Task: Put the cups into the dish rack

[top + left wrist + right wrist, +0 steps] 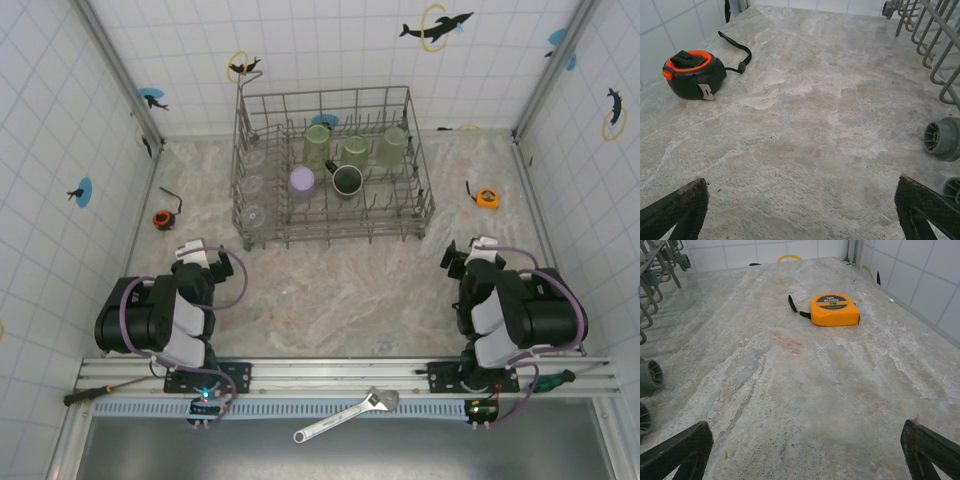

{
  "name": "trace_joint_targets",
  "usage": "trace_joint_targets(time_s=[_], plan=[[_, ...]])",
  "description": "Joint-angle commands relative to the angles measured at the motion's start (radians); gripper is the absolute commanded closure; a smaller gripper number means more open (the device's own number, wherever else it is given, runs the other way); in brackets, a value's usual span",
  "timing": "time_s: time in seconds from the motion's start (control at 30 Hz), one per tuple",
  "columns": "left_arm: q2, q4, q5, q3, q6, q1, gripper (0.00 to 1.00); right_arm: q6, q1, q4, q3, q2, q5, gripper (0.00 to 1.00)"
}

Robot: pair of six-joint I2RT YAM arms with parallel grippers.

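Cups (318, 140) all appear to sit inside the dish rack (330, 238) at the far middle of the table (340, 290) in the top view. There are three light green ones along the back, one lavender cup (302, 181) and one black mug (347, 180) in front of them. What look like three clear tumblers (252, 185) run down the left side, though they are too faint to count surely. No cup lies loose on the table, so the loading looks done or nearly so; the step in hand, I judge, is a check for strays with both arms held back from the wire. The left gripper (197, 252) and right gripper (468, 255) hover near their bases, well apart from the rack. One wrench (345, 415) lies on the front rail. In the left wrist view the fingers (682, 205) stand spread wide with nothing between them. One black-and-orange tape measure (692, 75) lies ahead to the left, and two rack wheels (942, 139) show at the right edge. In the right wrist view the fingers (682, 450) are equally wide and empty, with one orange tape measure (834, 310) ahead and two more wheels at the left edge.
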Motion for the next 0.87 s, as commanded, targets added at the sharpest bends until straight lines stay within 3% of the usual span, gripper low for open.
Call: trace_joint_targets(time_s=[0.0, 0.83], plan=[[0.001, 0.034, 0.017, -0.006, 0.008, 0.008, 0.02, -0.001, 0.002, 0.015, -0.03, -0.011, 0.018, 0.0], [0.001, 0.033, 0.016, -0.006, 0.009, 0.009, 0.02, -0.005, 0.002, 0.015, -0.027, -0.009, 0.012, 0.0]])
